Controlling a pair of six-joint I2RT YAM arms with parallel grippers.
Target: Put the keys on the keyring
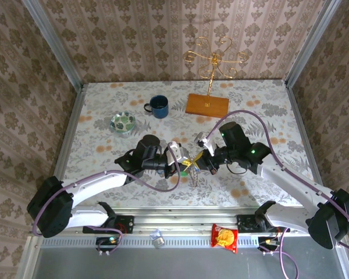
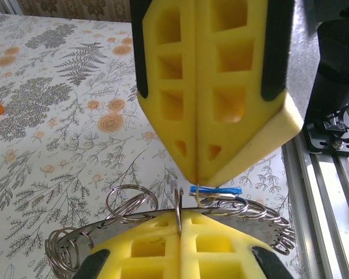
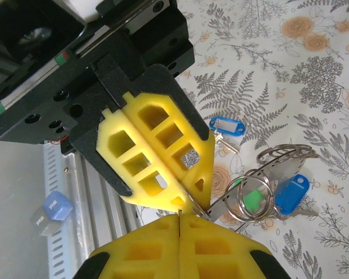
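Right gripper [image 3: 179, 217] fingers [image 3: 141, 251] closed below, left gripper [image 3: 188, 201] fingers [image 3: 154, 142] closed above, tips meeting, keyring [image 3: 262, 177] with tagged keys [image 3: 291, 193] alongside

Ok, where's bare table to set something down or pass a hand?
Free: the far-right corner between the wooden stand and the wall, and the strip between the keys and the table's near edge. Crowded: mid-table, where left gripper and right gripper meet, shut, at the keyring. The mug and dish take the far left.

We see a robot test cell dressed as a home, damask wallpaper panels [image 1: 134, 35] across the top, aluminium posts [image 1: 51, 42] at upper left and upper right, fern-print tablecloth [image 1: 262, 104] mid-frame, bare metal rail [image 1: 180, 224] along the bottom, purple cables [image 1: 244, 112], robot arms [image 1: 93, 183] bolted there.
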